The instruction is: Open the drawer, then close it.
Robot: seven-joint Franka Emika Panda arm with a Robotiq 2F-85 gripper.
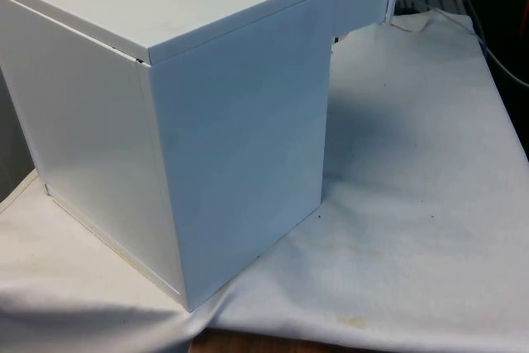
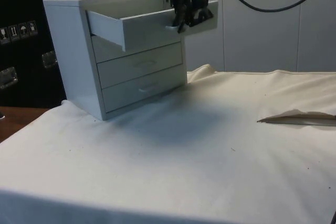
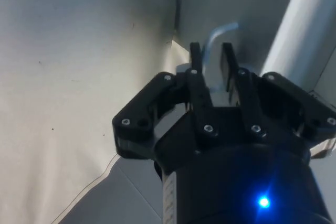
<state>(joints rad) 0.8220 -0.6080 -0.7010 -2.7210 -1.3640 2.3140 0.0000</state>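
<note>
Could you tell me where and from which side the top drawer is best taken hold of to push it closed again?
Grip the curved handle on the top drawer's front panel, coming from the front. The drawer stands pulled out of the chest, the handle arches clear of the panel, and the end effector already straddles it there.

Dim, cool light; soft shadows

Gripper (image 2: 181, 22): black, two-finger, held high above the surface near its far edge in the side view, angled downward. Fingers (image 3: 195, 59): narrow, parallel, standing close with a slim gap between them in the wrist view, a thin pale curved handle (image 3: 218, 35) lying in that gap. Wrist: dark cable trailing upward.
</note>
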